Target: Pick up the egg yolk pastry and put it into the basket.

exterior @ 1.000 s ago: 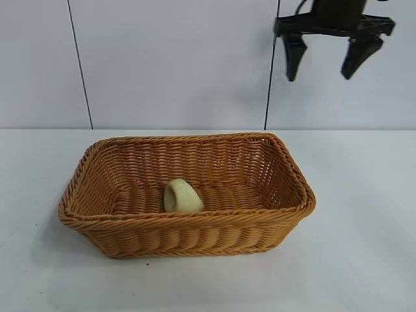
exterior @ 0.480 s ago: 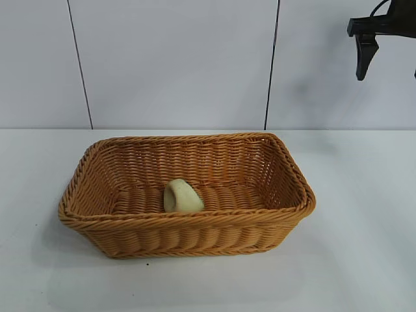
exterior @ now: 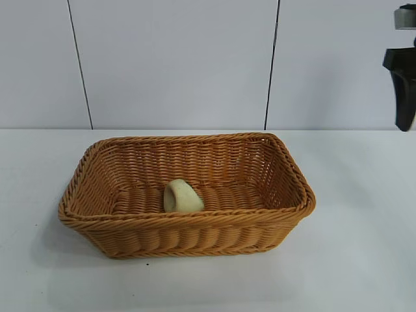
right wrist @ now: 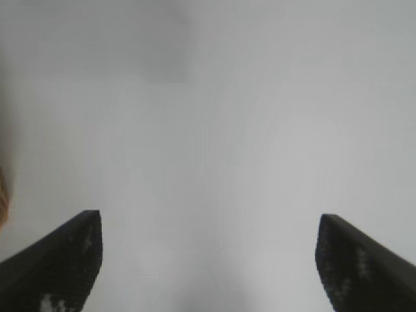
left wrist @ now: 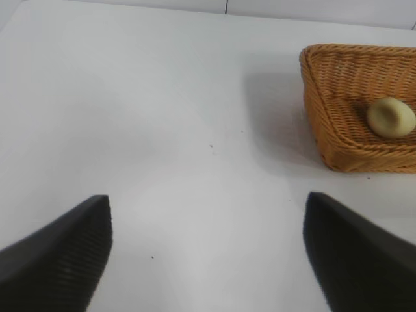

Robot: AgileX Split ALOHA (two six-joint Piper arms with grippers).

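The egg yolk pastry (exterior: 182,197) is a pale cream lump lying on the floor of the orange-tan wicker basket (exterior: 195,221), near its front wall. The left wrist view shows the same pastry (left wrist: 390,117) inside the basket (left wrist: 325,123). My left gripper (left wrist: 208,198) is open over bare table, well off to the basket's side, with nothing between its fingers. My right gripper (right wrist: 208,216) is open and empty over the white surface. Only one of its fingers (exterior: 404,97) shows in the exterior view, high at the right edge, clear of the basket.
The white table (exterior: 364,247) spreads on all sides of the basket. A pale panelled wall (exterior: 175,65) stands behind it. The left arm does not show in the exterior view.
My right gripper has moved from above the basket's far right corner out to the right edge of the exterior view. The pastry and basket have not moved.
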